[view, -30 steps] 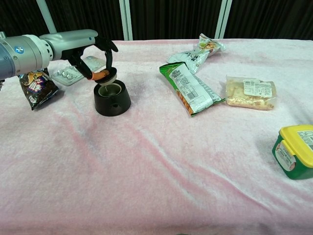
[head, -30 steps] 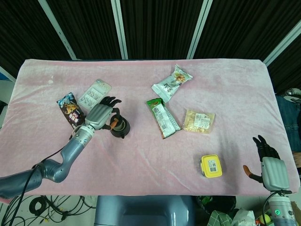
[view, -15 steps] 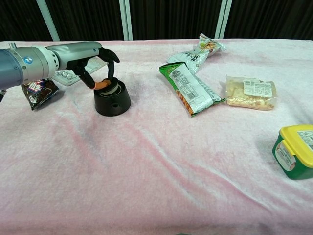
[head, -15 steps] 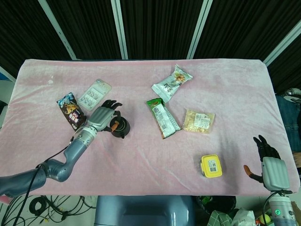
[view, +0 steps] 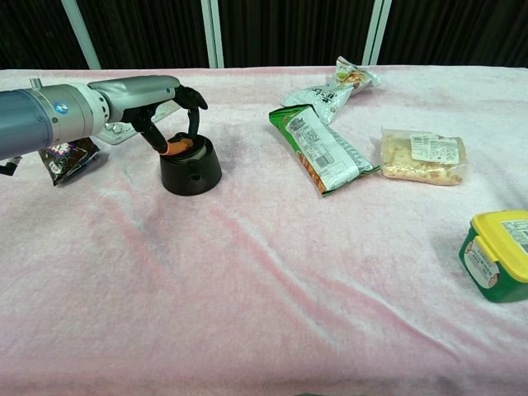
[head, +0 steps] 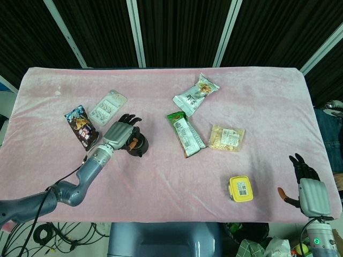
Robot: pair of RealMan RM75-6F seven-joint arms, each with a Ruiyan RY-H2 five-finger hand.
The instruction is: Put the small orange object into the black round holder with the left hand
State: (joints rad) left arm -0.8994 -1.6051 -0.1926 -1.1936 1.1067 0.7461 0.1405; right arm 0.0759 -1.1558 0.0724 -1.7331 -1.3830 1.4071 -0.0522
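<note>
Meanwhile, the left hand [view: 157, 103] is pinching the small orange object [view: 176, 148] at the black round holder [view: 190, 166]'s rim; the right hand [head: 308, 187] is resting with fingers spread.

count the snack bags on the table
4: a dark bag at the left by the left hand, a white bag at the far middle, a green bag below it, and a clear bag to its right.

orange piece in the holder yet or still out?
Partly in. The small orange object sits at the mouth of the black round holder, its top above the rim, the left hand pinching it. Depth cannot be told.
</note>
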